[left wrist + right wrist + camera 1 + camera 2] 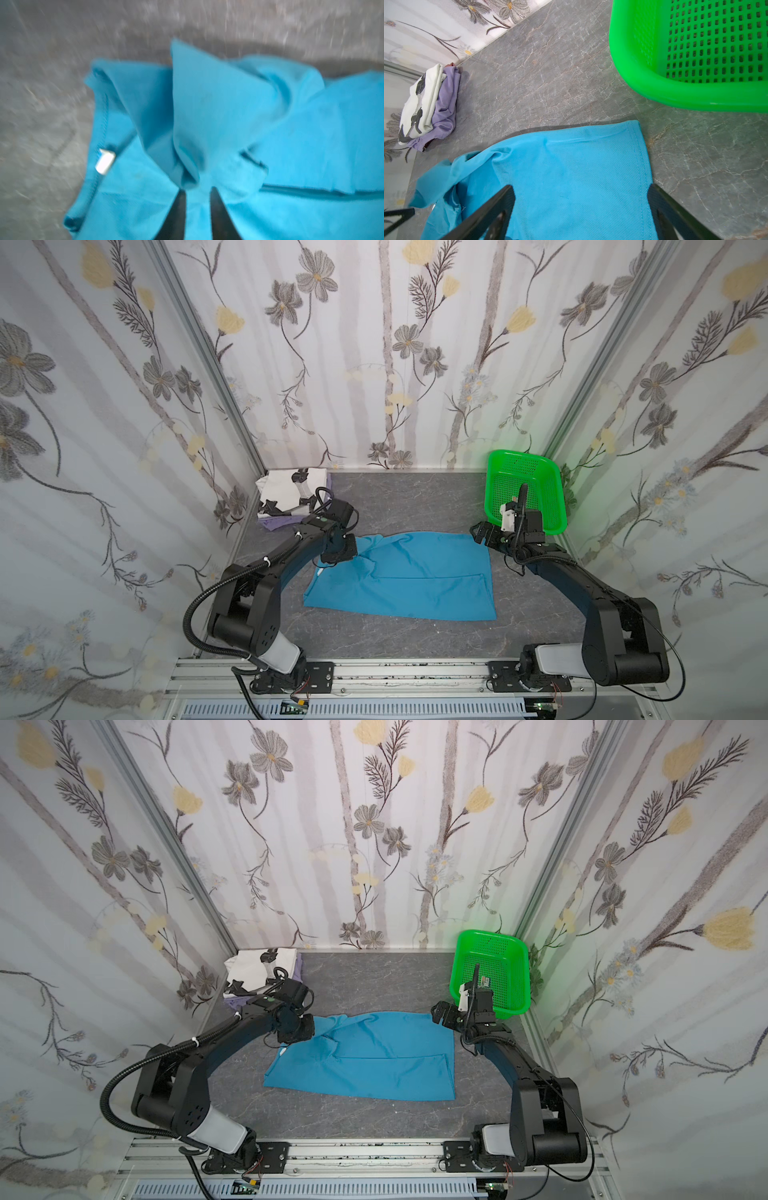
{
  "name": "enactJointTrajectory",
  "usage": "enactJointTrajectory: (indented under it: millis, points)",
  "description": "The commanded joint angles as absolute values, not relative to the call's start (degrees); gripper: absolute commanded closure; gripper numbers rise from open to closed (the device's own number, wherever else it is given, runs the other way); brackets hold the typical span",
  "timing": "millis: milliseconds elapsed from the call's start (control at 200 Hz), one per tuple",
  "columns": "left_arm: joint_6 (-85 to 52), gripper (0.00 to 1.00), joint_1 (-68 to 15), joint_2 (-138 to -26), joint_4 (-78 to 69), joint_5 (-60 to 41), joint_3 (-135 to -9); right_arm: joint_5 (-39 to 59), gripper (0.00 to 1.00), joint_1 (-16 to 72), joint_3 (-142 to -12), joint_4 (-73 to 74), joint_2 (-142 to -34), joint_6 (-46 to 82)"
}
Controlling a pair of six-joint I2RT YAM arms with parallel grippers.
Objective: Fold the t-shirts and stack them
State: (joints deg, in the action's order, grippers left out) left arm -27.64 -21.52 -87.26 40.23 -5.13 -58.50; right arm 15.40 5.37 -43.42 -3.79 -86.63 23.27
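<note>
Teal shirt (pixel 407 576) lies lower centre in both top views on the grey table (pixel 415 497), part folded, with its left end bunched. Left gripper (pixel 197 190): fingers narrowly parted over the bunch, with a fold standing just past the tips. The view is blurred, but the cloth looks free. Right gripper (pixel 581 186): jaws wide apart over the shirt's right hem, holding nothing. Risks: the upright fold may flop crooked and spoil the crease, or a fingertip may snag the cloth on lifting and drag the shirt. The stack at centre left, white printed shirt (pixel 421 104) on lavender shirt (pixel 446 104), sits near the left arm, so a swing could knock it.
</note>
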Motion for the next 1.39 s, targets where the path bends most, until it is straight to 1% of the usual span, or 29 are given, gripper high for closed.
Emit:
enactJointTrajectory:
  millis: [0, 15, 35, 135, 260, 325, 380, 450, 585, 644, 744, 784, 884, 904, 1039, 1294, 1334, 1374, 1389]
  points:
    - [-32.32, 0.04, -21.64, -83.33, 38.28, -4.54, -53.14, 16.25, 0.0, 5.82, -44.43, -1.67, -86.64, 21.98]
    - [-32.22, 0.01, -21.47, -82.93, 38.32, -4.3, -53.02, 16.24, 0.0, 5.85, -44.59, -1.67, -86.78, 21.94]
    - [-31.83, 0.0, -21.28, -82.63, 38.4, -3.99, -53.2, 16.19, 0.0, 6.0, -44.73, -1.67, -86.98, 21.89]
    - [-29.36, 0.0, -19.16, -83.89, 38.55, -4.99, -57.35, 16.26, 0.0, 6.45, -46.04, -1.94, -88.29, 21.75]
    - [-27.02, 0.0, -16.15, -88.33, 35.52, -10.13, -62.88, 16.15, 0.0, 7.27, -45.96, -1.57, -88.27, 22.35]
    - [-26.12, 0.02, -15.15, -91.11, 34.19, -11.4, -65.58, 16.16, 0.0, 7.47, -45.15, -1.02, -87.98, 22.82]
    - [-25.81, 0.07, -14.33, -93.75, 33.26, -12.98, -67.57, 16.1, 0.0, 7.67, -44.55, -0.83, -87.82, 23.15]
    - [-25.83, 0.16, -13.68, -96.4, 31.37, -13.92, -68.75, 16.06, 0.0, 7.84, -43.97, -0.71, -87.5, 23.33]
    - [-26.57, 0.23, -12.26, -100.52, 29.02, -13.59, -70.5, 15.94, 0.0, 8.0, -43.25, -0.56, -87.05, 23.47]
    - [-27.28, 0.3, -11.41, -102.08, 27.41, -13.01, -71.01, 15.82, 0.0, 8.0, -43.18, -0.62, -87.01, 23.38]
    - [-28.21, 0.43, -10.72, -105.76, 25.66, -15.4, -73.2, 15.64, 0.0, 8.0, -43.15, -0.74, -86.75, 23.38]
    - [-28.35, 0.44, -10.72, -107.04, 25.94, -15.93, -74.11, 15.41, 0.0, 8.02, -43.15, -0.92, -86.53, 23.38]
    - [-28.79, 0.45, -10.72, -108.0, 26.28, -16.05, -74.36, 14.78, 0.0, 8.0, -43.15, -1.14, -85.83, 23.29]
    - [-28.74, 0.45, -10.69, -108.16, 26.56, -15.77, -74.36, 14.82, 0.0, 8.0, -41.51, -1.02, -85.78, 23.29]
    - [-29.0, 0.39, -10.72, -108.16, 27.93, -14.44, -73.39, 14.9, 0.0, 8.0, -41.1, -0.72, -86.48, 23.28]
    - [-30.1, 0.39, -10.67, -108.99, 29.43, -10.9, -72.49, 15.49, 0.0, 8.0, -41.75, -0.09, -87.25, 23.47]
    - [-30.24, 0.44, -10.72, -109.58, 28.6, -11.78, -72.56, 15.42, 0.0, 8.0, -41.75, -0.09, -87.36, 23.47]
    - [-30.6, 0.59, -10.72, -109.98, 28.08, -12.4, -72.6, 15.49, 0.0, 8.0, -41.69, -0.16, -87.41, 23.47]
    - [-30.72, 0.66, -10.72, -110.04, 27.76, -12.61, -72.6, 15.55, 0.0, 8.02, -41.73, -0.15, -87.45, 23.47]
